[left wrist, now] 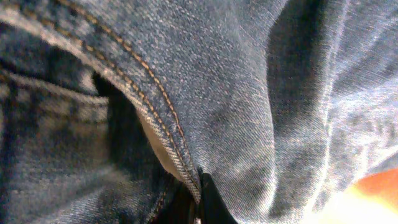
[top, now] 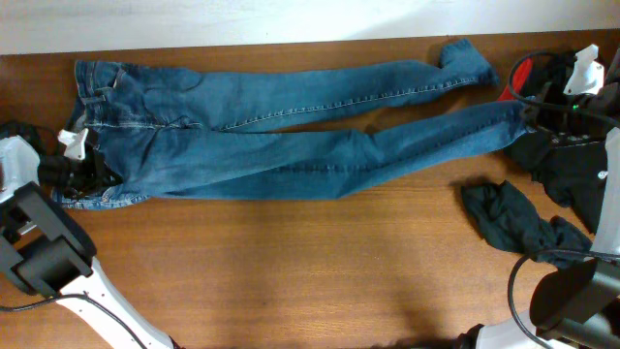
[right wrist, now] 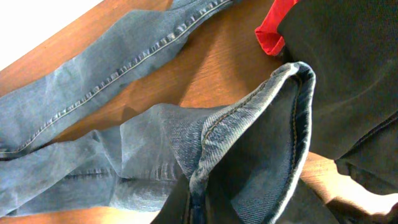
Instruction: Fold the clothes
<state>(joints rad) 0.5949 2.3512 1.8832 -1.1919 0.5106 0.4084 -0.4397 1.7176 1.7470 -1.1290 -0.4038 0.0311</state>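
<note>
Jeans (top: 271, 136) flat along counter (top: 291, 262), waist left, legs right. Your left tool (top: 92, 174) clamps waist corner. Right tool (top: 531, 114) clamps near-leg hem (right wrist: 273, 124). Opposite-end grips likely keep denim taut for fold.

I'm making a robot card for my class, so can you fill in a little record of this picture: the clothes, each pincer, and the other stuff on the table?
Clothes: jeans, spread out long and flat, not folded yet
Left pincer: shut on the waist end of the jeans
Right pincer: shut on the hem of one leg
Other leg: lying free on the table
Other stuff: dark crumpled cloth, black garment, red fabric near the leg ends
</note>
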